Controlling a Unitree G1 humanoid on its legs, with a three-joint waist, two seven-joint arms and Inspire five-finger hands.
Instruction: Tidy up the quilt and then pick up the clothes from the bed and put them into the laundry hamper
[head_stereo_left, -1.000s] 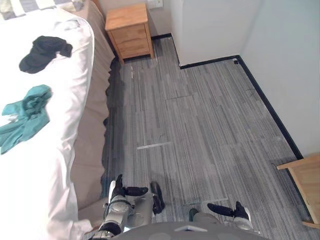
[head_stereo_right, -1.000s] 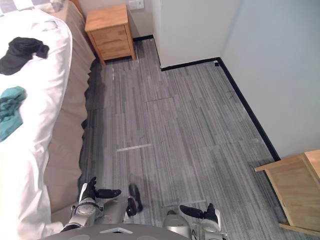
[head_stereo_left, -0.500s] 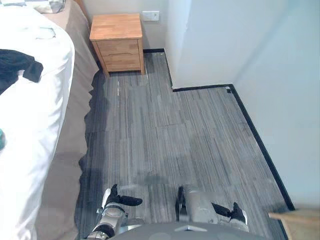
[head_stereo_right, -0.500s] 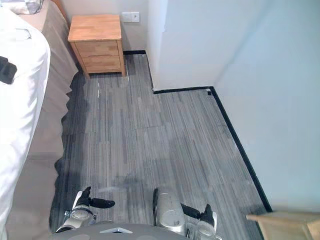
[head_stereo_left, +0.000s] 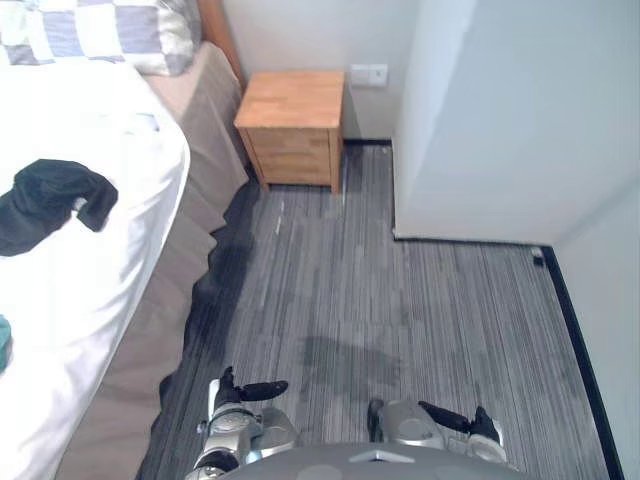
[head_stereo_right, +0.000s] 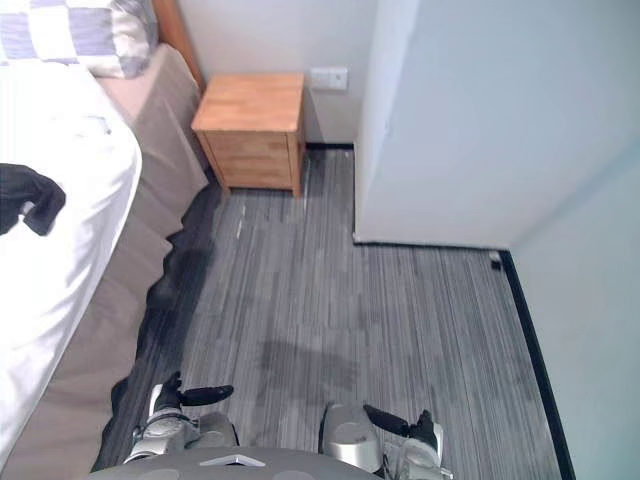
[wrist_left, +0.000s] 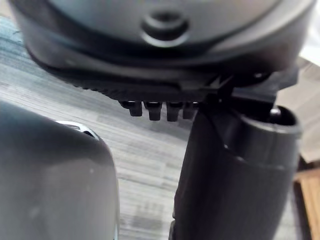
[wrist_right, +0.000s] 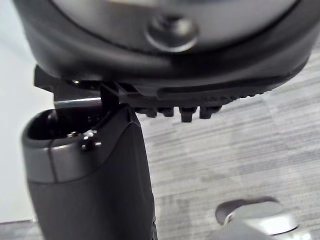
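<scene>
1. A black garment (head_stereo_left: 50, 198) lies crumpled on the bed's white quilt (head_stereo_left: 90, 290); a teal garment (head_stereo_left: 3, 345) sits nearer on it;
2. The left hand (head_stereo_left: 236, 390) and right hand (head_stereo_left: 462, 422) hang low over the grey floor (head_stereo_left: 400, 320), fingers relaxed, holding nothing;
3. A wooden nightstand (head_stereo_left: 295, 125) stands against the wall.

A wooden nightstand (head_stereo_left: 293, 128) stands on grey striped floor (head_stereo_left: 400, 310) (wall socket (head_stereo_left: 368, 74) near it).

Silver-grey forearms (head_stereo_left: 232, 432) ending in a dark left hand (head_stereo_left: 243, 388) and right hand (head_stereo_left: 452, 419); each rounded dark wrist housing (wrist_left: 150, 60) bears one central screw (wrist_left: 165, 22) and a ribbed edge.
</scene>
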